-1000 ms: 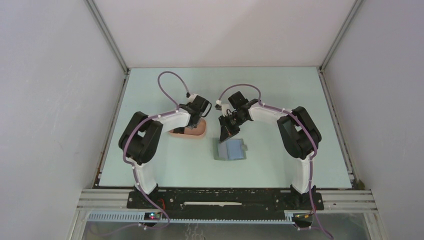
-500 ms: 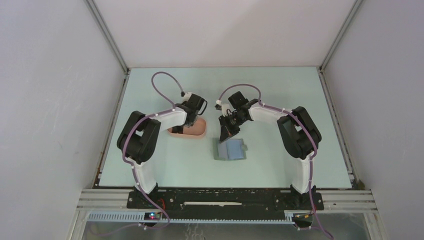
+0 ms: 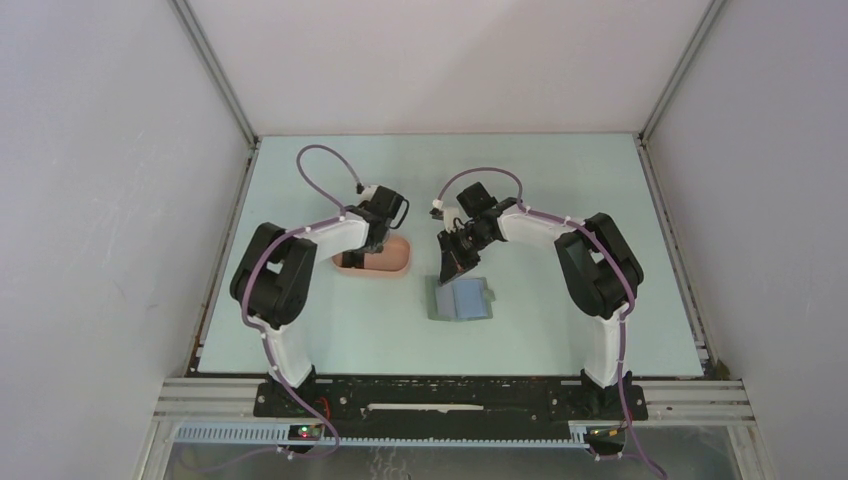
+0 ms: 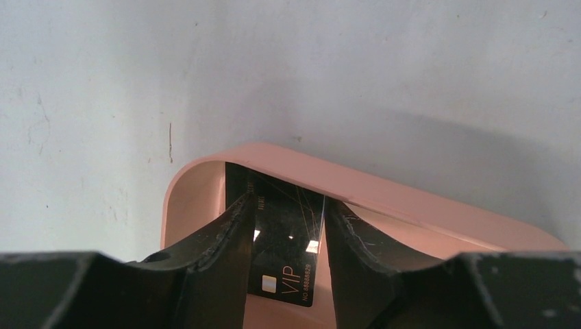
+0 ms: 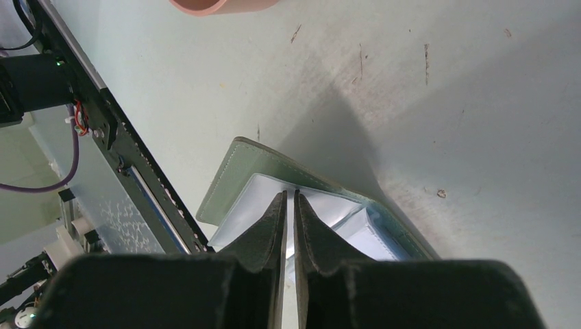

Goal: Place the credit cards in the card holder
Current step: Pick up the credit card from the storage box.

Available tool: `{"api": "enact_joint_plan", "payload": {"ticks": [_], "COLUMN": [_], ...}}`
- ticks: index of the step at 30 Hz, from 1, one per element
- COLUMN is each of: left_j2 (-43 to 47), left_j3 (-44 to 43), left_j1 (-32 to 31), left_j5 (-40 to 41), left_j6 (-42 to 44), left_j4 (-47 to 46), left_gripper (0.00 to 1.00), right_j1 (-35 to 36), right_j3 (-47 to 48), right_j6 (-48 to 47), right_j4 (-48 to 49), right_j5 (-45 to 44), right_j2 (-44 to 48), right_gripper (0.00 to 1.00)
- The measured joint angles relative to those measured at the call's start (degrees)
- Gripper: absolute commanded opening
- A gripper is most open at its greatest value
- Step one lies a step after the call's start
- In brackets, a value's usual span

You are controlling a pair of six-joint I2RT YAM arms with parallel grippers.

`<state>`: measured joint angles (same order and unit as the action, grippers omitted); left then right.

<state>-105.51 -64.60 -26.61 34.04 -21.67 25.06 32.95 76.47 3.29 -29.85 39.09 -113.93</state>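
Top view: left fingers [image 3: 373, 240] are down in the pink tray [image 3: 398, 262], left of bench [image 3: 560, 180] centre. Right fingers [image 3: 449, 268] are at the far left corner of the open holder [image 3: 463, 300], mid-bench. No card can be made out from up there.

Left wrist fills that in: a glossy black card [image 4: 288, 240] with "VIP" print and a small light square lies in the tray [image 4: 384, 199], up against its smooth rounded wall. Fingers [image 4: 236, 229] are roughly half open, one on each side of it. The card runs on behind the left one, and no clamp is visible.

Right wrist: fingers [image 5: 277, 219] are nearly closed, leaving a thin slit. No card sits edge-on in it. Tips are over the holder [image 5: 229, 181], which has a matte grey-green cover with a stitched rim and pale glossy pockets inside. Tray edge [image 5: 219, 5] shows at the top.
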Motion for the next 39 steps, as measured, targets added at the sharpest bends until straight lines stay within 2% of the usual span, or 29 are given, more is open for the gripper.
{"api": "enact_joint_plan", "payload": {"ticks": [9,20,23,28,32,33,34,35,36,37,39], "left_j2": [2.05,10.95,16.90,30.42,38.97,39.87,40.52,40.83,40.83,40.70,40.24], "left_j3": [0.61,4.48,7.26,13.66,18.25,19.06,20.02,21.16,22.01,22.67,23.71], "left_j1": [1.40,3.82,3.82,4.00,7.39,8.90,10.91,13.22,15.06,16.31,18.23], "left_j5": [-2.99,-11.85,-15.19,-17.64,-19.69,-20.35,-21.55,-22.82,-23.80,-24.46,-25.97], "left_j6": [-0.50,0.28,1.40,2.78,2.10,1.77,1.20,0.52,-0.09,-0.63,-1.77], "left_j4": [2.29,1.90,0.31,-4.55,-9.03,-10.05,-11.21,-12.33,-13.00,-13.44,-13.75], "left_gripper": [0.50,0.53,0.62,0.86,0.96,0.99,1.00,1.00,1.00,1.00,1.00], "right_j1": [-0.35,-1.05,-1.38,-1.46,-1.31,-1.29,-1.25,-1.25,-1.25,-1.31,-1.84], "right_j3": [0.02,0.02,0.02,0.02,0.63,1.77,3.41,5.55,8.96,11.61,16.48], "right_j6": [0.00,-0.15,-0.66,-2.97,-6.25,-7.65,-9.09,-10.80,-13.16,-14.56,-16.48], "right_j4": [0.00,-0.11,-0.17,-0.48,-0.94,-1.55,-2.25,-3.13,-4.42,-5.14,-6.10], "right_j5": [0.42,0.50,0.37,-1.18,-3.58,-4.28,-4.63,-4.79,-4.72,-4.31,-2.08], "right_j2": [0.13,2.19,3.63,7.87,13.00,14.34,15.34,16.04,16.46,16.63,16.85], "right_gripper": [0.15,0.17,0.19,0.21,0.25,0.28,0.37,0.55,0.64,0.78,0.96]}}
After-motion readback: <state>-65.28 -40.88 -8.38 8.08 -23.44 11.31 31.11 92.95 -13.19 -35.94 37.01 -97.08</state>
